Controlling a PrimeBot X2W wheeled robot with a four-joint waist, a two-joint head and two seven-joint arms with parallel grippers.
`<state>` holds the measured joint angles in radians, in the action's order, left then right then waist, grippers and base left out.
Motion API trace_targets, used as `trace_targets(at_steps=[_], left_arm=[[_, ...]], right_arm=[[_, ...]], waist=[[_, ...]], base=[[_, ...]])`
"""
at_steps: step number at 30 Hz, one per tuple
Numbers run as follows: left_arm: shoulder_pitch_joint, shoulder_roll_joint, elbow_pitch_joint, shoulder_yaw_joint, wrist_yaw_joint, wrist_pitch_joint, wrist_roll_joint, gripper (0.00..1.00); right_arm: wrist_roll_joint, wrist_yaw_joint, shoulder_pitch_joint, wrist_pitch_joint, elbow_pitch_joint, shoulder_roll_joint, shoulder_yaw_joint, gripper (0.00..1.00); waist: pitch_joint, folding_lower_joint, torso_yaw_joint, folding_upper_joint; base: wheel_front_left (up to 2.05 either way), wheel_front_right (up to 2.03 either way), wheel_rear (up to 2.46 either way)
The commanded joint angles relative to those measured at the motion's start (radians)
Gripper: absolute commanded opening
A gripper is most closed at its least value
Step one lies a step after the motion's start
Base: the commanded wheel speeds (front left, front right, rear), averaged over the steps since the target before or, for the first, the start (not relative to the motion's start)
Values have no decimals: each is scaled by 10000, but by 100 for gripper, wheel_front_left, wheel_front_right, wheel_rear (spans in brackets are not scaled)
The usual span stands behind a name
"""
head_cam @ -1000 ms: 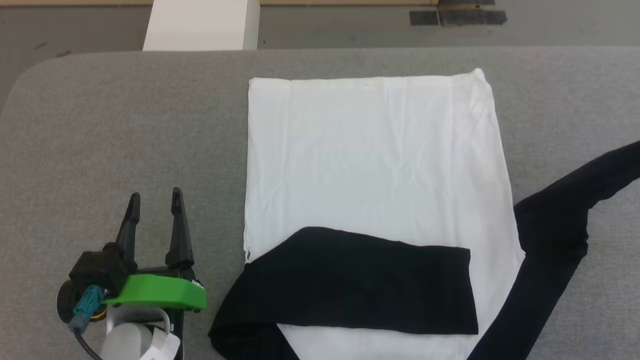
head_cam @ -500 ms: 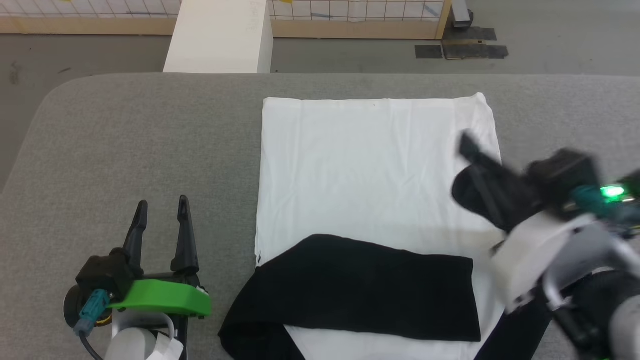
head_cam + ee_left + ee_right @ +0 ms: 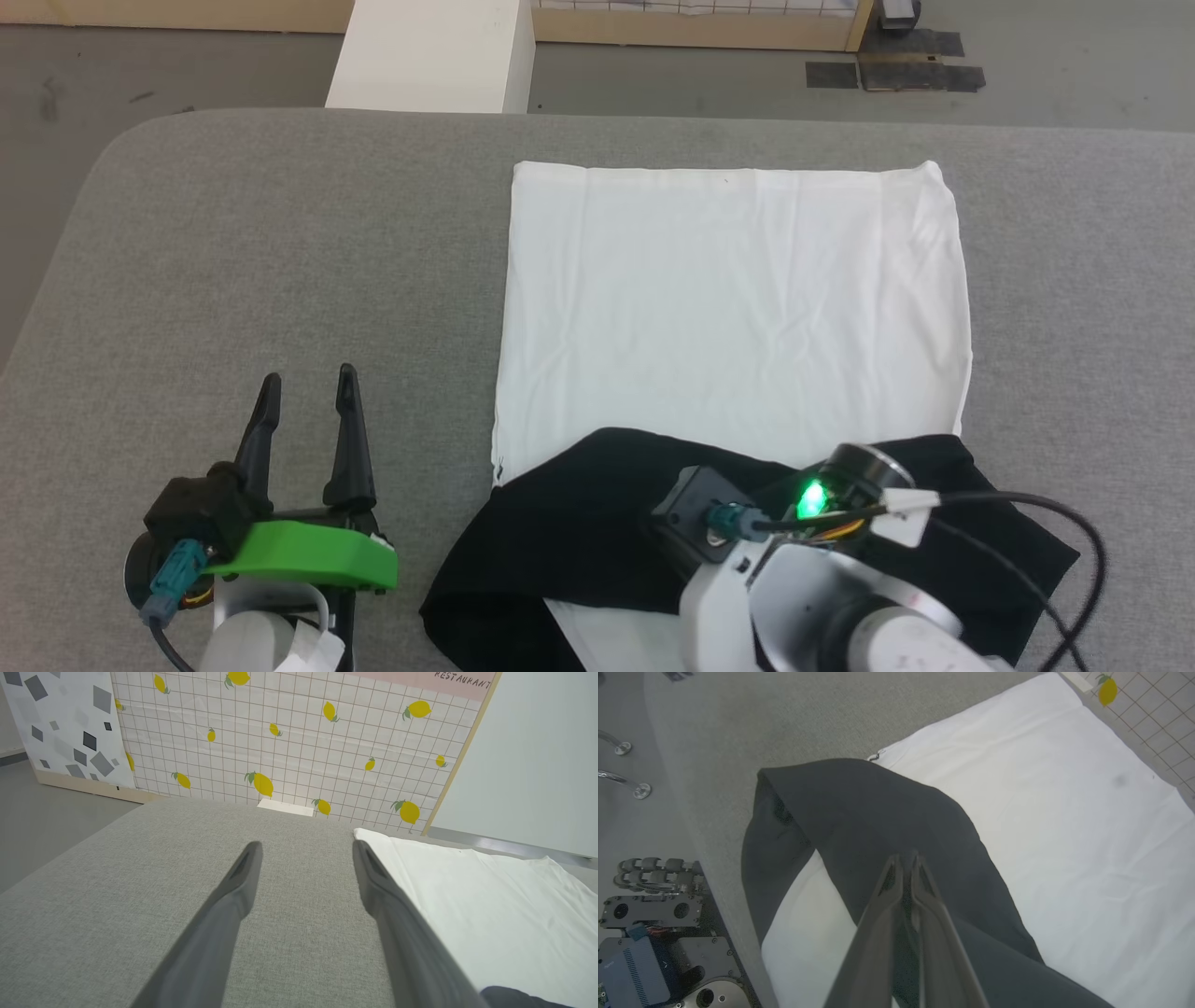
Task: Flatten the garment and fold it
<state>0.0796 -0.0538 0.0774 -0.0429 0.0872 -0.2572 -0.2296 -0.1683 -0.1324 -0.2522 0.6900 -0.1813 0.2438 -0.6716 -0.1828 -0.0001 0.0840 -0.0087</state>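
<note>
Right fingers [image 3: 878, 933] pinch the shirt's [image 3: 738, 299] black sleeve [image 3: 994, 961], left fingers [image 3: 229, 914] spread; cloth may snag and bunch on release.

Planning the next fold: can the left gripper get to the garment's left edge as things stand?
Probably yes: the left gripper stands open beside the garment, with bare grey surface between.

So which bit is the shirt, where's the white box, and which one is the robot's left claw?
garment [image 3: 738, 299]: head view, on its white body.
white box [image 3: 429, 56]: head view, on its broad white face.
left gripper [image 3: 309, 375]: head view, midway between its open fingertips.
</note>
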Motion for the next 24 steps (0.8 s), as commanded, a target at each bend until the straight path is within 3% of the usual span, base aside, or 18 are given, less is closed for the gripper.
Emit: trace_targets(at_steps=[1,9,10,11,12,17,24], left_arm=[[27,34,-27,-7,-38,-45,-52,100],[55,35,-79,-39,-71,-45,15,100],[69,35,-76,-14,-73,-45,19,100],[78,35,-75,17,-77,-45,18,100],[85,35,-65,48,-78,-45,19,100],[26,35,-3,43,-72,-45,38,100],[-238,35,21,-108,-52,-45,110,100]], right_arm=[[-12,17,-207,-216,327,-171,-107,0],[96,17,-723,-1066,2554,-1156,-683,0],[114,17,-774,-1089,2792,-1229,-703,14],[125,17,-807,-1091,2951,-1260,-740,47],[93,17,-812,-1054,3106,-1274,-749,100],[-133,17,-571,-842,3125,-1158,-268,100],[-437,17,355,-1617,1267,-1315,1662,100]], waist=[[-20,1,-18,85],[-114,1,-84,85],[-117,1,-77,85],[-119,1,-69,85],[-114,1,-63,85],[17,1,-125,85],[416,1,-416,85]], base=[[0,0,0],[0,0,0],[0,0,0],[0,0,0],[0,0,0],[0,0,0],[0,0,0]])
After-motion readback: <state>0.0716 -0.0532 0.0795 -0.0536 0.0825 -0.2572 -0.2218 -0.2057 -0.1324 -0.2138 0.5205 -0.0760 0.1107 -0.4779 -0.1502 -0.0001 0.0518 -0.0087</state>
